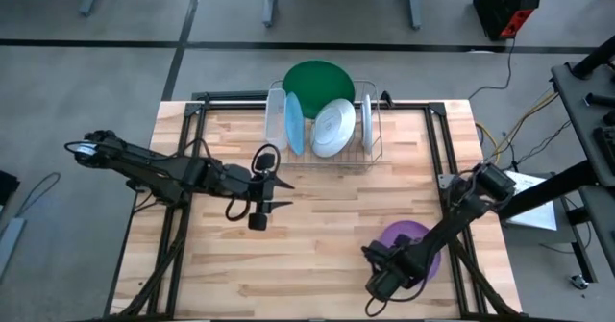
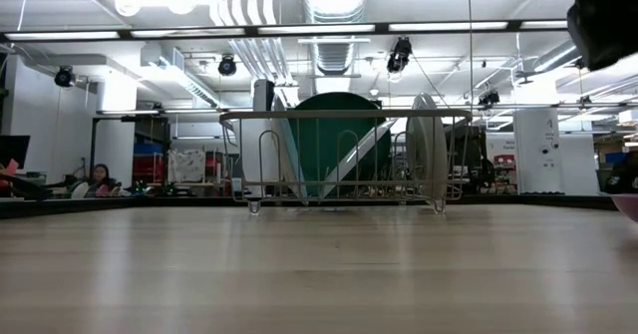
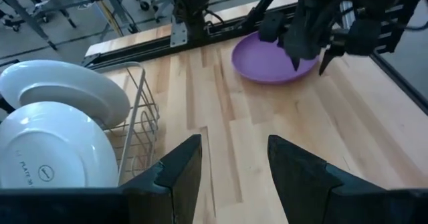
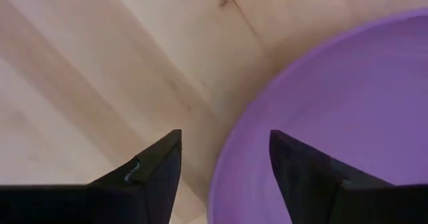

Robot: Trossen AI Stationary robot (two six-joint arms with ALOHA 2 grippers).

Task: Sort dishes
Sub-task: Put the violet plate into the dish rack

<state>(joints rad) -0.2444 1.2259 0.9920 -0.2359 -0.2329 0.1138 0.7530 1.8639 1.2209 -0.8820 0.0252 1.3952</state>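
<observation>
The purple plate (image 1: 411,234) lies flat on the table near its right front corner. My right gripper (image 1: 382,266) hangs open over the plate's left rim (image 4: 224,150), pointing down. One finger is above the plate and the other above bare wood, and no touch shows. My left gripper (image 1: 286,193) is open at mid-table, above the wood and pointing toward the table's right edge. The dark green plate (image 1: 317,77) and pale plates (image 1: 333,128) stand on edge in the wire rack (image 1: 375,139) at the far centre.
The rack (image 2: 339,160) fills the far middle of the table. Bare wood (image 1: 327,226) lies between the two grippers and along the near edge. Black frame rails (image 1: 452,139) run along the table's sides. A person sits in the room beyond the table (image 2: 98,179).
</observation>
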